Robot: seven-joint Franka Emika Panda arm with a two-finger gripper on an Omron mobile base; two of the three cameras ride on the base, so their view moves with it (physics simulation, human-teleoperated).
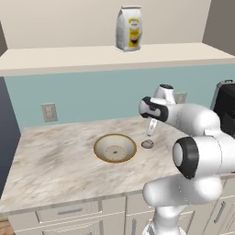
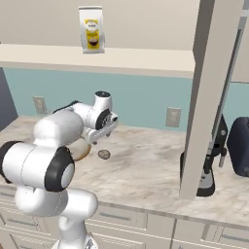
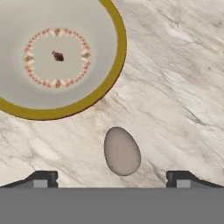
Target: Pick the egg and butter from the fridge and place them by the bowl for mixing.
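Note:
The egg (image 1: 147, 144) (image 2: 103, 154) (image 3: 122, 151), a small beige-grey ovoid, lies on the marble counter just right of the bowl (image 1: 115, 148) (image 3: 57, 57). The bowl has a tan-golden rim and a cream inside, and in the right base view my arm hides most of it. My gripper (image 1: 150, 133) (image 2: 97, 140) (image 3: 112, 179) hangs a little above the egg, open, its two fingertips (image 3: 43, 179) standing wide on either side with nothing between them. An open cabinet door hangs at the right as a tall grey panel with a long dark bar handle. The butter is out of view.
A white and yellow bag (image 1: 129, 28) (image 2: 91, 29) stands on the shelf above the counter. Dark appliances (image 1: 225, 105) (image 2: 240, 146) sit at the counter's right end. Wall outlets (image 1: 49, 112) (image 2: 172, 117) are on the blue backsplash. Bare marble lies left of the bowl.

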